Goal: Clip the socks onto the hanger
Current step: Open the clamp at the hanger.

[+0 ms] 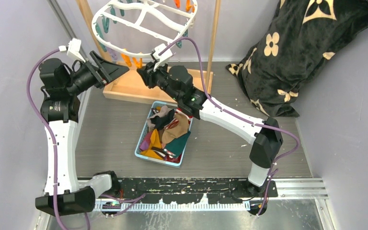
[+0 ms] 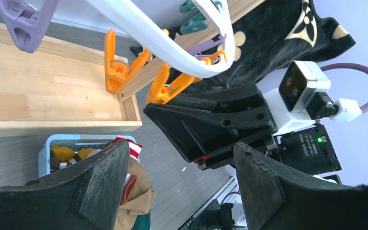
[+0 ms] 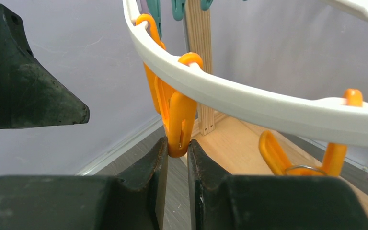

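Orange plastic is gripped by the right claw (image 3: 177,144): its jaws are nearly closed on the lower end of one orange clip (image 3: 179,115) that hangs from the rim of the hanger (image 3: 268,103). The left claw (image 2: 182,147) is held wide open and empty, near the right one. The socks (image 1: 165,132) are all lying in the blue basket (image 1: 159,161) on the surface (image 1: 105,139), so none is at the clip yet. The clip should be squeezed where its mouth is made to open, and a sock must be fetched by the free claw. Room is tight here: rim overhead, other clips close, the wooden stand (image 1: 129,88) below; freer room is found above the basket
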{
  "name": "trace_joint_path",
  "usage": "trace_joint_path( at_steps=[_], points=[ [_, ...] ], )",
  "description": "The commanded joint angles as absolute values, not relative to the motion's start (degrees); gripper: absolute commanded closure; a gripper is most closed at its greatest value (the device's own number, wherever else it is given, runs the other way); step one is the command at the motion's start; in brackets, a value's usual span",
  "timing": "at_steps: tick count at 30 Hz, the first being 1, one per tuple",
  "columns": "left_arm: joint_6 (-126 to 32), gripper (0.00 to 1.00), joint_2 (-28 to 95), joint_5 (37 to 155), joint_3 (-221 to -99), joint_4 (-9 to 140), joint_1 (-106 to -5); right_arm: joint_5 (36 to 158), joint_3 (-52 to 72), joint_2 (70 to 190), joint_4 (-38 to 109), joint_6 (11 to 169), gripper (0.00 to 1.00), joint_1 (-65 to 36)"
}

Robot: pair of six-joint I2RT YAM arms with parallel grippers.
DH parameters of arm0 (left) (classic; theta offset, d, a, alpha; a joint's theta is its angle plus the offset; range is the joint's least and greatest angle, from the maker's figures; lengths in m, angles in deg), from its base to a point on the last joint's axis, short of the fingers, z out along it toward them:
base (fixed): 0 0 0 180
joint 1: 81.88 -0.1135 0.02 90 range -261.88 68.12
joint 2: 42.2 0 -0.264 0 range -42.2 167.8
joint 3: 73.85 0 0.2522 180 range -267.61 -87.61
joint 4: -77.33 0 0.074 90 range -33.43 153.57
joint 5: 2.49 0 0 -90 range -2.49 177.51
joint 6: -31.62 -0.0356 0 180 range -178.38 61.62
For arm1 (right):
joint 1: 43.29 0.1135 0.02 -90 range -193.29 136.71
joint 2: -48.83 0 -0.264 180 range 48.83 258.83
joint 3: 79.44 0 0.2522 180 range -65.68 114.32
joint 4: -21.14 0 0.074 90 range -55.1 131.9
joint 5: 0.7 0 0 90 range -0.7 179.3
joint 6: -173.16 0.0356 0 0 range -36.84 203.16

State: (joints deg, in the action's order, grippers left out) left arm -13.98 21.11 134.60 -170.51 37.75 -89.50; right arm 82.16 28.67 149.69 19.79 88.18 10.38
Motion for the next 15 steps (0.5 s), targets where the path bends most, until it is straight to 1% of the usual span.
trace_joint_path(
  at_steps=[1,9,11,15],
  points=[
    [-13.99,0.22,20.82,136.84,-172.76,41.97,-88.19,83.06,27.99,145.27,17.62,89.89,0.99,11.76],
    [-16.50,0.40,21.81,135.28,-173.74,41.95,-85.92,80.75,30.76,145.14,21.62,90.21,0.99,15.27],
    [-17.09,0.42,22.27,135.07,-174.85,41.87,-85.33,80.44,31.79,145.51,22.71,90.17,0.99,15.91],
    [-20.97,0.43,23.04,131.92,-178.57,38.36,-83.88,79.14,33.98,146.48,24.49,90.11,0.99,17.12]
  ],
)
